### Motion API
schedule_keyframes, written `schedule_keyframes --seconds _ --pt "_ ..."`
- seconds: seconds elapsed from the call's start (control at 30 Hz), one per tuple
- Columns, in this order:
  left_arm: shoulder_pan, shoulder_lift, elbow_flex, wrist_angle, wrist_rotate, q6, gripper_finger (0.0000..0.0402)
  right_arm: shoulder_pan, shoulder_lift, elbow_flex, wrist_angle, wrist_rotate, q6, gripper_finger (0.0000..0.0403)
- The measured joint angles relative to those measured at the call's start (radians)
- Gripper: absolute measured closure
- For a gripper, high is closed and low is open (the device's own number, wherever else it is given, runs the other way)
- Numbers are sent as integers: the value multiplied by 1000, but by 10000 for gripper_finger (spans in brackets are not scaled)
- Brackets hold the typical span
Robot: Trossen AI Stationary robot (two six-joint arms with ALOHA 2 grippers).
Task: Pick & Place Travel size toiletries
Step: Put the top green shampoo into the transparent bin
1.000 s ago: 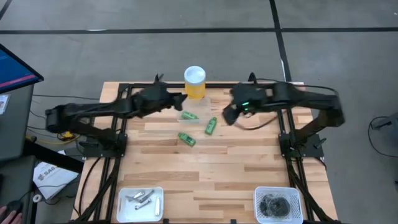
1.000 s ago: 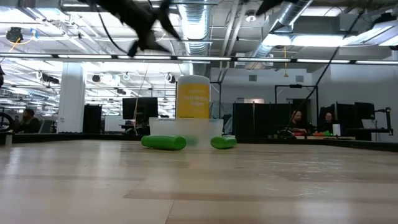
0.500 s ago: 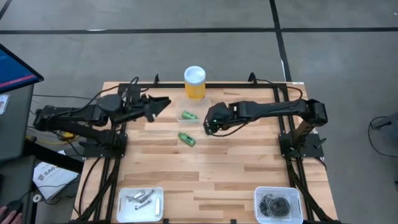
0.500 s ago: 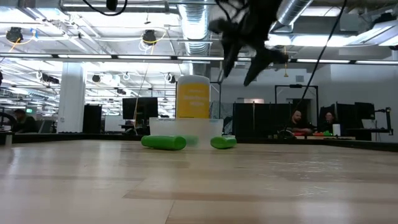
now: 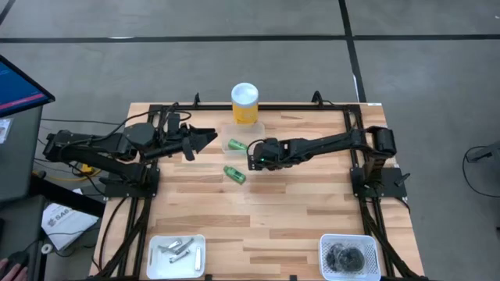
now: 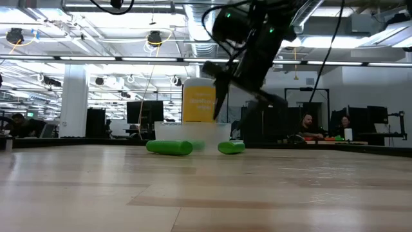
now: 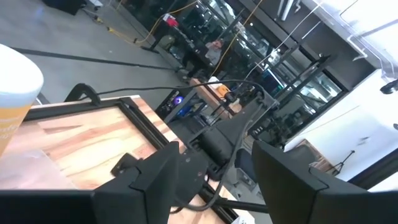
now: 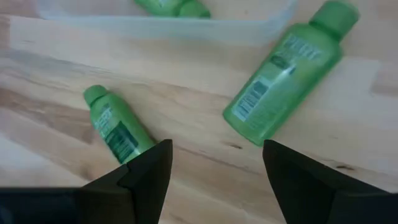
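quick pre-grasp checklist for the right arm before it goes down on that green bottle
1. Right pincer open: ok, its fingers stand wide apart.
2. Target in view: ok, a green bottle lies on its side on the wood.
3. Target between the fingers: not ok, it lies off toward one finger.
4. Second green bottle apart from the target: ok.
5. Left pincer out of the way: ok, it hovers to the side.
6. Clear tray near the target: cannot tell whether it will obstruct.
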Motion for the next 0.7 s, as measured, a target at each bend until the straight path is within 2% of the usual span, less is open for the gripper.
schedule_keyframes --seconds 0.43,0.7 --pt "0 0 0 10 6 -1 202 -31 97 -1 8 1 102 159" --pt "-2 0 0 18 12 -1 202 -66 99 -7 -17 28 161 159"
